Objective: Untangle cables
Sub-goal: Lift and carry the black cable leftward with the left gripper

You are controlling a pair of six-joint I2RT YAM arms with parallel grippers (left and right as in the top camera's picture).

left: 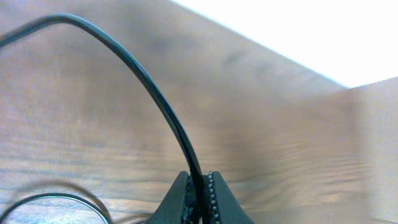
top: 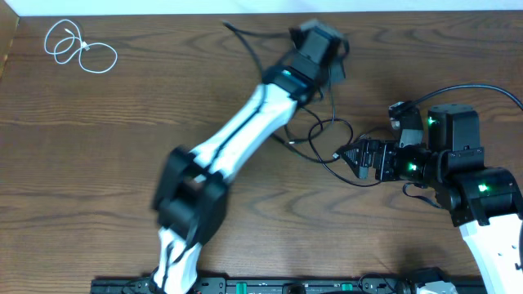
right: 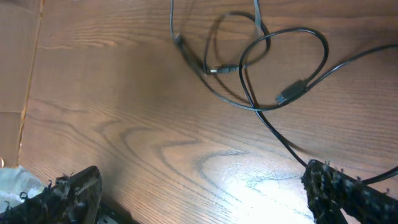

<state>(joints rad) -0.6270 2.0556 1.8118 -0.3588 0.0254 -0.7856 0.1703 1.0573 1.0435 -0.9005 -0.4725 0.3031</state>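
Observation:
Two black cables (top: 325,139) lie looped over each other on the wooden table, right of centre. In the right wrist view the loops (right: 261,62) and a small plug (right: 291,92) lie ahead of the fingers. My left gripper (top: 321,45) is lifted near the far edge and is shut on one black cable (left: 143,81), which arcs up out of the jaws (left: 200,199). My right gripper (top: 343,153) is open and empty (right: 202,193), high over the table just right of the tangle. The white cable (top: 78,46) lies coiled alone at the far left corner.
The left arm (top: 245,131) stretches diagonally across the middle of the table. The right arm's thicker black cord (top: 474,88) arcs over at the right. The table's far edge (top: 163,15) meets a pale wall. A black rail (top: 286,286) runs along the near edge.

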